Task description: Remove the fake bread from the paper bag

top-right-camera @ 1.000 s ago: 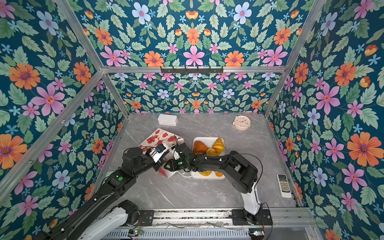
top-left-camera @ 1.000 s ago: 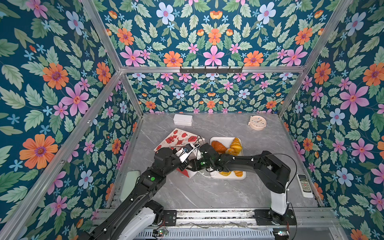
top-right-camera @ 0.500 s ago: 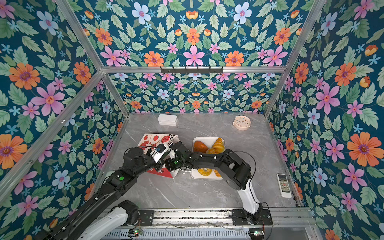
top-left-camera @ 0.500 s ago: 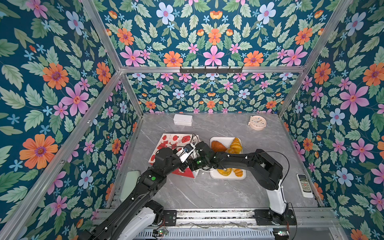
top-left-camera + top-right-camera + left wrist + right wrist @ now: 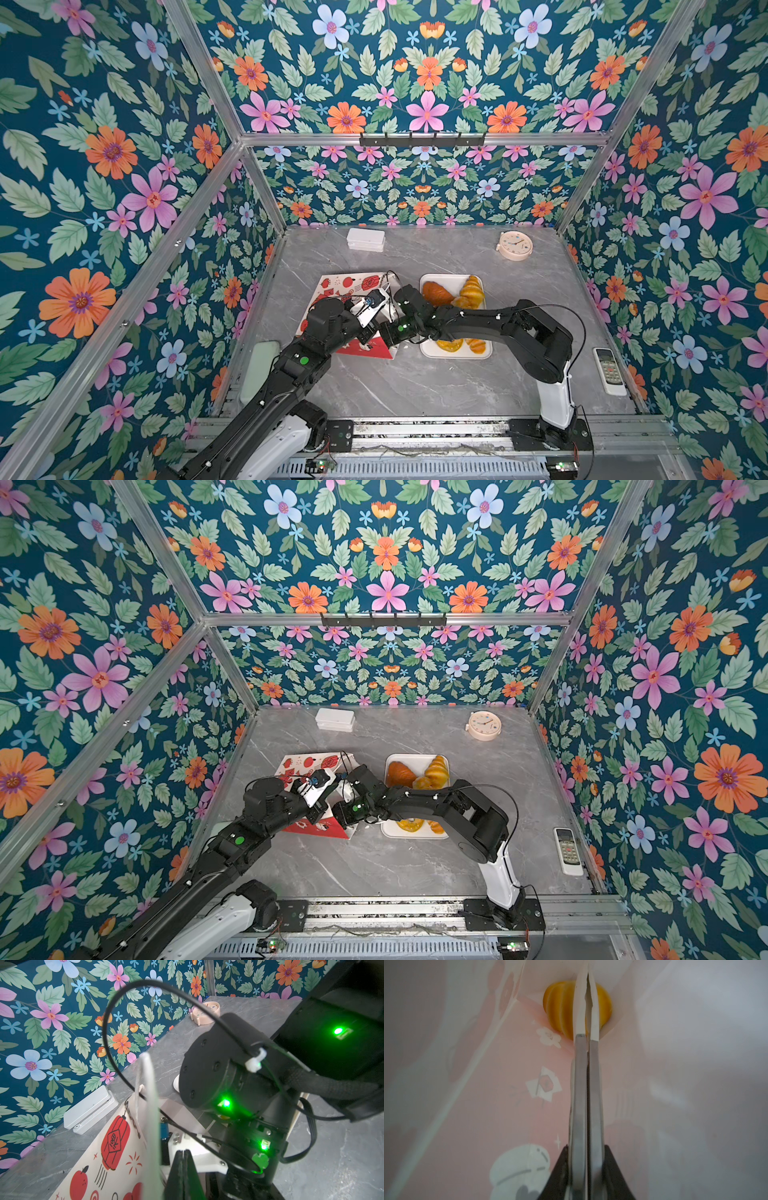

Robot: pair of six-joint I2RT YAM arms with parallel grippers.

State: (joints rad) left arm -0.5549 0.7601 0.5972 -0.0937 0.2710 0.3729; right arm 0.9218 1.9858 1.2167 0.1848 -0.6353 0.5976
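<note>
The red-and-white paper bag [image 5: 353, 286] [image 5: 309, 764] sits on the grey table between my two arms. My right gripper [image 5: 586, 976] reaches deep inside it and is partly shut. I see a pair of tongs between its fingers. Just behind the tips of the tongs a yellow fluted piece of fake bread [image 5: 560, 1007] lies in the bag's far corner. My left gripper [image 5: 182, 1152] is shut at the bag's mouth, beside a white cord handle [image 5: 145, 1084]. No paper shows between its jaws. More fake bread lies on the white tray [image 5: 428, 278]: a brown loaf [image 5: 436, 293], a croissant [image 5: 471, 291] and a ring doughnut [image 5: 449, 344].
A white box [image 5: 365, 240] and a round clock [image 5: 514, 245] stand at the back of the table. A remote [image 5: 609, 365] lies at the right edge and a pale pad [image 5: 259, 365] at the left. The right arm's wrist [image 5: 218, 1076] fills the left wrist view.
My right gripper has closed and pushed further into the bag. The bag has turned and shifted slightly. The left arm has hardly moved.
</note>
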